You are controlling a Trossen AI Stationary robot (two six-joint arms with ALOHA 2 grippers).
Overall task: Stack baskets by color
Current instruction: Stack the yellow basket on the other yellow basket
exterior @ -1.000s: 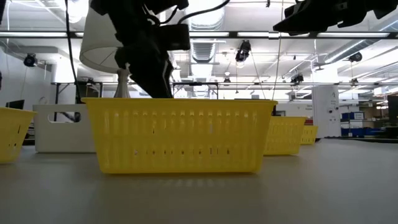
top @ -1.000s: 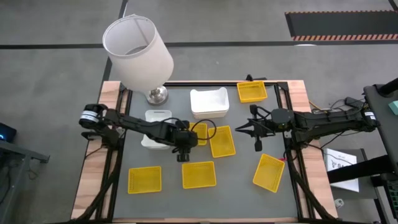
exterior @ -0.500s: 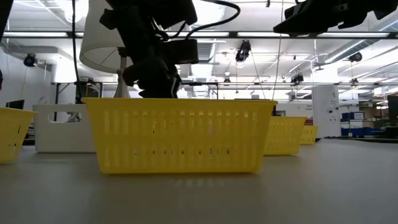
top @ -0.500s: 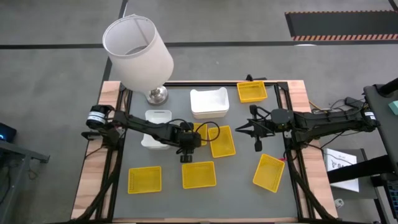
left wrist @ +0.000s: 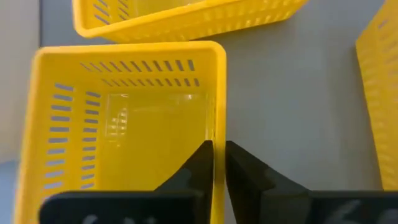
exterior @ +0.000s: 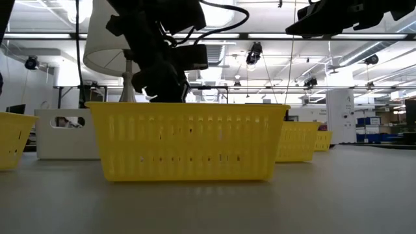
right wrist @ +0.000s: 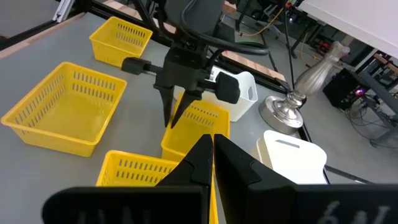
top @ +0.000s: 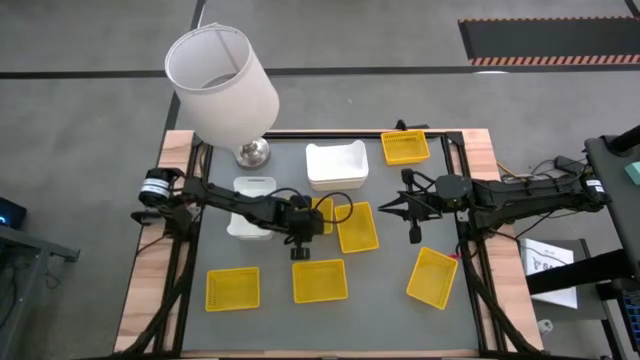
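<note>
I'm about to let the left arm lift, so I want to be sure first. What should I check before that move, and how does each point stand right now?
1. Left hand closed on the yellow basket: ok, one finger inside its wall and one outside.
2. Grip firm enough to lift: cannot tell.
3. Neighbouring yellow basket clear of the gripped one: cannot tell, it lies very close.
4. Right hand out of the way: ok, shut, empty, over the table right of centre.
5. Front-centre yellow basket free as a place to stack: ok, empty and uncovered.
</note>
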